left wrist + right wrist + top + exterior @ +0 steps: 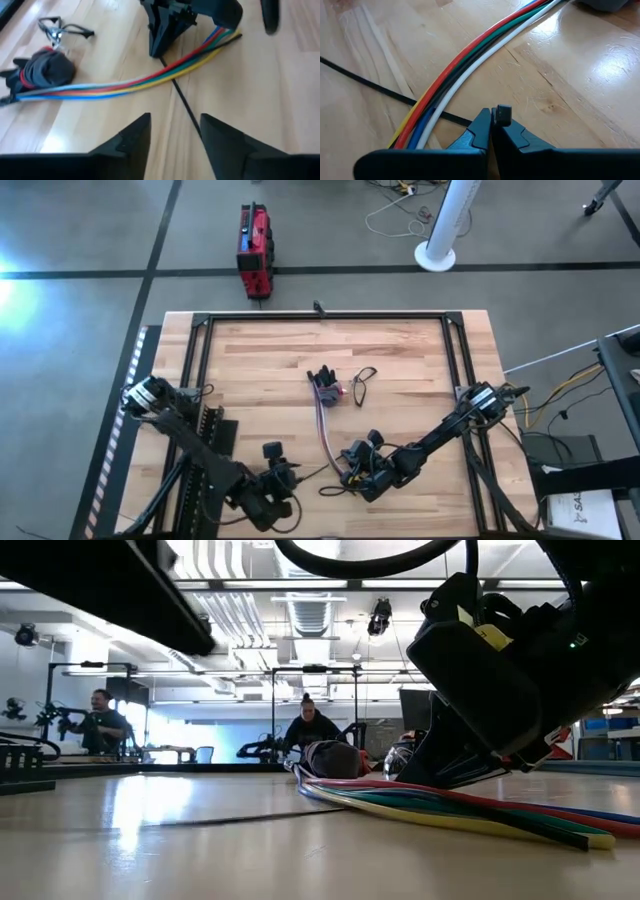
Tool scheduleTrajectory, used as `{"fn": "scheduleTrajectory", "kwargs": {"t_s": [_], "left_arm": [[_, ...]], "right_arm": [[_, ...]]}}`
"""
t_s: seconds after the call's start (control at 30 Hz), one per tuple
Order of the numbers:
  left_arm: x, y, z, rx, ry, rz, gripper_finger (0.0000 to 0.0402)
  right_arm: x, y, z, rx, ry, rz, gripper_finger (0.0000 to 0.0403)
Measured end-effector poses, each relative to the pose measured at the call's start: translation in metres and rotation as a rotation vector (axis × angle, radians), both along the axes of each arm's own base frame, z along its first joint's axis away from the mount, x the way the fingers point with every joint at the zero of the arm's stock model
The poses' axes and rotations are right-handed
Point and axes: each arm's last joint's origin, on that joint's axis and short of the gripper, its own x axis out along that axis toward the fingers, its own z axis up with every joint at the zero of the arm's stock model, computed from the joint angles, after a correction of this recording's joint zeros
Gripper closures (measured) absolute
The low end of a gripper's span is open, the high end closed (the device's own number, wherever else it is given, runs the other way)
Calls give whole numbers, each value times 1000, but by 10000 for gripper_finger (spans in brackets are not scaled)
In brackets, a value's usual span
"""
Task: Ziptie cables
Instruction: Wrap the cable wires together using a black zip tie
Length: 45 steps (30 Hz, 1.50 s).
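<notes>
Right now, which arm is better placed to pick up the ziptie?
Left, probably. The left gripper is open with the ziptie running between its fingers. The right gripper is shut, resting beside the cables.

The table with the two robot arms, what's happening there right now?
Two robot arms are working near the front edge of a wooden table on a bundle of coloured cables that is crossed by a thin black ziptie lying under it. The right gripper sits with its jaws shut right beside the cables, where the ziptie passes beneath them. The left gripper is open, aimed at the ziptie's free end and not touching it. The cables are not tied yet.
</notes>
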Motion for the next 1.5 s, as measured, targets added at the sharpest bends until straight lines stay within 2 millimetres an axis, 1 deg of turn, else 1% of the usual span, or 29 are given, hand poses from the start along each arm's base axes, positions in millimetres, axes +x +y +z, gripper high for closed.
{"fn": "scheduleTrajectory", "kwargs": {"t_s": [0.13, 0.23, 0.33, 0.43, 0.57, 0.63, 0.77, 0.83, 1.0, 1.1, 1.3, 1.5], "left_arm": [[-19, -8, 10, -52, -6, 12, 215], [-33, -16, 8, -94, -2, 34, 196], [-48, -23, -4, -158, -5, 79, 185], [-68, -27, -24, -252, 10, 149, 181], [-95, -30, -46, -382, 39, 216, 181], [-103, -32, -53, -443, 26, 227, 183], [-104, -33, -65, -548, -20, 190, 188], [-100, -33, -72, -569, -47, 165, 192], [-85, -32, -92, -533, -100, 162, 211], [-80, -34, -99, -495, -135, 182, 226], [-75, -36, -100, -427, -180, 181, 261], [-69, -28, -104, -363, -185, 204, 311]], "right_arm": [[0, 0, 0, 0, 0, 0, 403], [0, 0, 0, 0, 1, 0, 403], [0, 0, 0, 1, 1, 1, 403], [0, 0, 0, 1, 1, 1, 403], [0, 0, 0, 1, 1, 1, 403], [0, 0, 0, 1, 1, 1, 403], [0, 0, 0, -3, 3, 5, 403], [0, 0, 0, -4, 4, 6, 403], [0, 0, 0, -5, 5, 6, 403], [0, 0, 0, -7, 6, 6, 403], [0, 0, 0, -10, 9, 8, 403], [0, -1, 0, -16, 10, 11, 403]]}}
